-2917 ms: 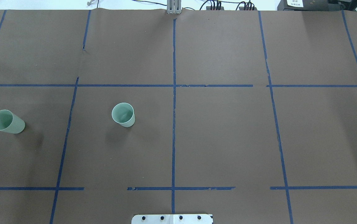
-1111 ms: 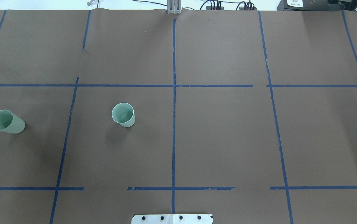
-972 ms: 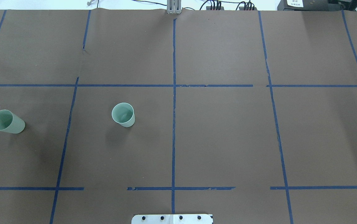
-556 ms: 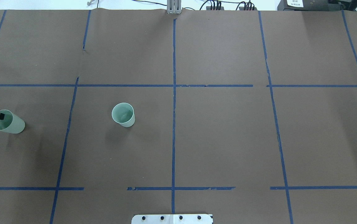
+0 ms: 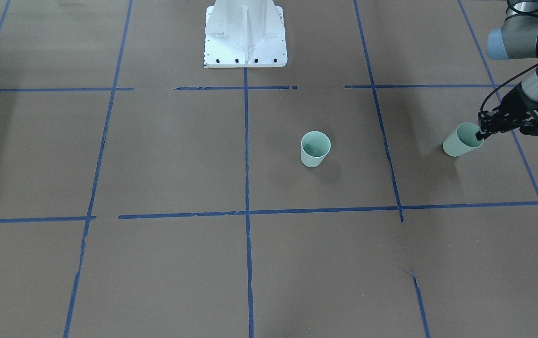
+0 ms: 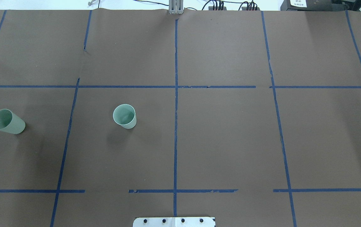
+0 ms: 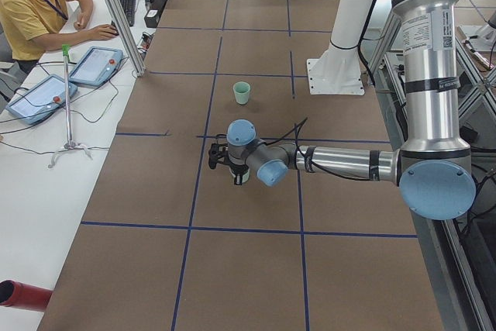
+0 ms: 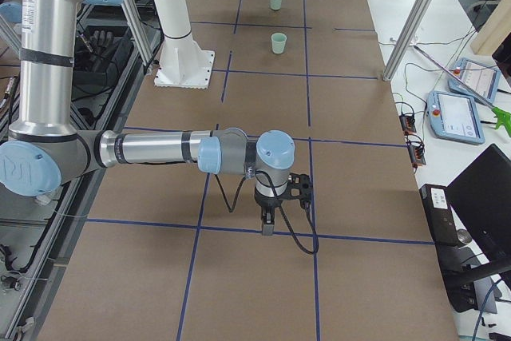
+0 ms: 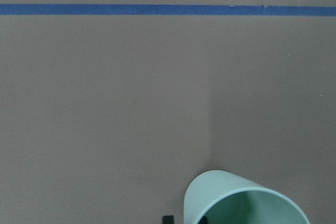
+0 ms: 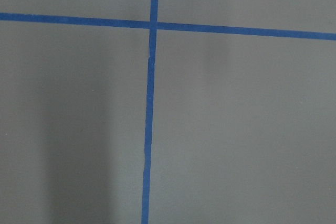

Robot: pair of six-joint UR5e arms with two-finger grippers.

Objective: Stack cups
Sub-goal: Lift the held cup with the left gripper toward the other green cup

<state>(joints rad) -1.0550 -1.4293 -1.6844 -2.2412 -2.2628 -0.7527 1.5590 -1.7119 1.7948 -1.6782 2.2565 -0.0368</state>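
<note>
Two pale mint-green cups stand on the brown table. One cup (image 6: pixel 125 116) stands upright left of centre; it also shows in the front view (image 5: pixel 315 149). The other cup (image 6: pixel 10 122) is at the far left edge, seen in the front view (image 5: pixel 459 141) and in the left wrist view (image 9: pixel 247 200). My left gripper (image 5: pixel 479 134) is shut on this cup's rim wall, with one fingertip (image 9: pixel 167 218) outside and one inside the cup. My right gripper (image 8: pixel 267 227) hangs over bare table far from both cups, and I cannot tell whether it is open or shut.
Blue tape lines (image 6: pixel 175 126) divide the table into squares. The white robot base (image 5: pixel 245 35) stands at the table's near edge. A person (image 7: pixel 35 13) sits at a side desk with tablets, beyond the table's far side.
My left gripper came in from the left edge and down onto the far-left cup's rim. That cup shifted slightly. The other cup has not moved.
</note>
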